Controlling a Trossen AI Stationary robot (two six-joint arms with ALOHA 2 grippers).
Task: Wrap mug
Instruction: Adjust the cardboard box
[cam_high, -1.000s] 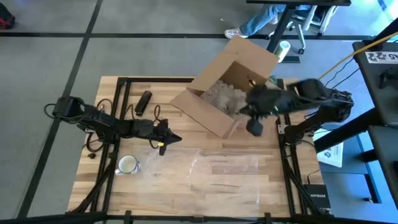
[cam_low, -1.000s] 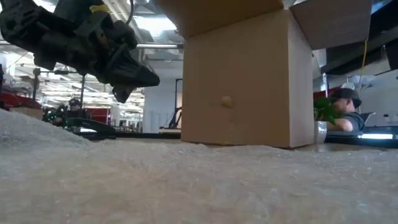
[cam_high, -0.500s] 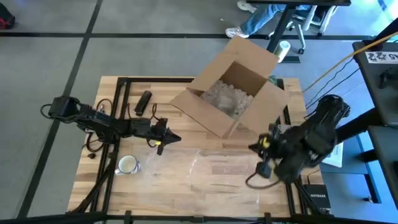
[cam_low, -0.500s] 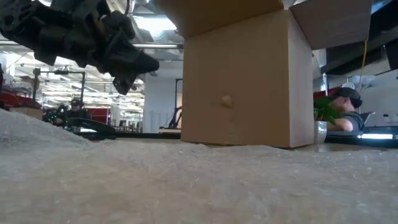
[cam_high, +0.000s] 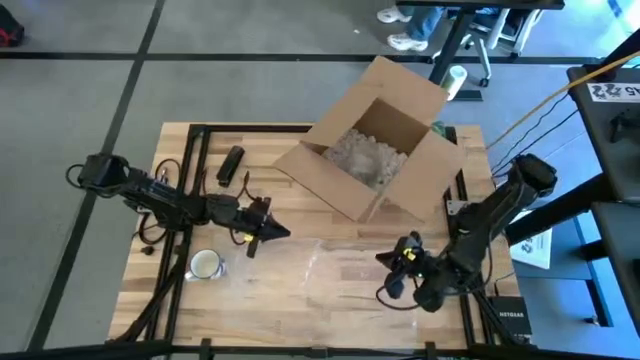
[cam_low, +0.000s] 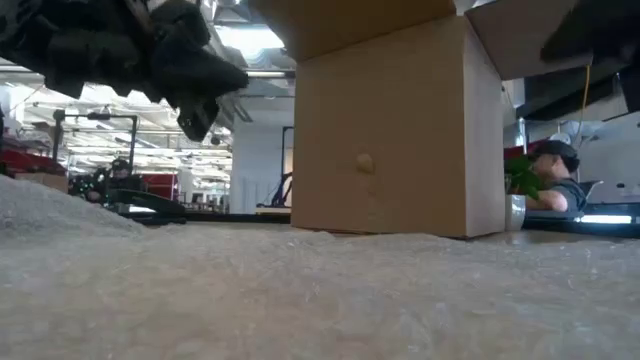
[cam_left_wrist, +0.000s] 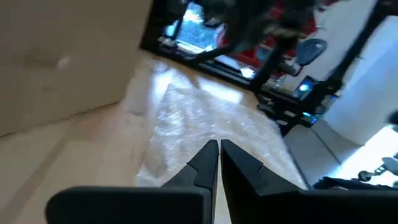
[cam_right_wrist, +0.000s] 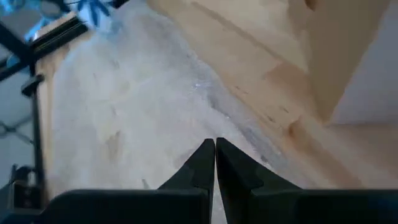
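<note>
Saw a bench (cam_high: 300, 310) of pale wooden strips laid side by side, smooth and lightly grained, edged with black metal rails. Found a sheet of clear bubble wrap (cam_high: 345, 272) spread flat over its front middle, thin, glossy and pebbled with small cells; from the low view saw it as a dull, bumpy grey field (cam_low: 320, 300) filling the foreground. Noted a brown cardboard box (cam_high: 340, 190) toward the far right corner, matte, square-sided, flaps thrown open, with crumpled grey-beige packing paper (cam_high: 360, 155) bunched inside. Spotted a small black oblong object (cam_high: 231, 165) near the far left edge.

Found the mug (cam_high: 205, 264) upright on bare wood near the left front corner, close beside the wrap's left edge: round from above, pale rim, whitish inside, unwrapped. Could not make out a handle.

Saw the left pincer (cam_high: 278, 233) above the bench just beyond and to the right of the mug, its dark tapered fingers (cam_left_wrist: 205, 155) pressed together with nothing between them, pointing toward the wrap. Saw the right pincer (cam_high: 385, 262) well above the right part of the wrap, likewise clenched tip to tip (cam_right_wrist: 215, 143) and empty-handed. Noticed a person (cam_low: 555, 180) seated in the room beyond the box.
</note>
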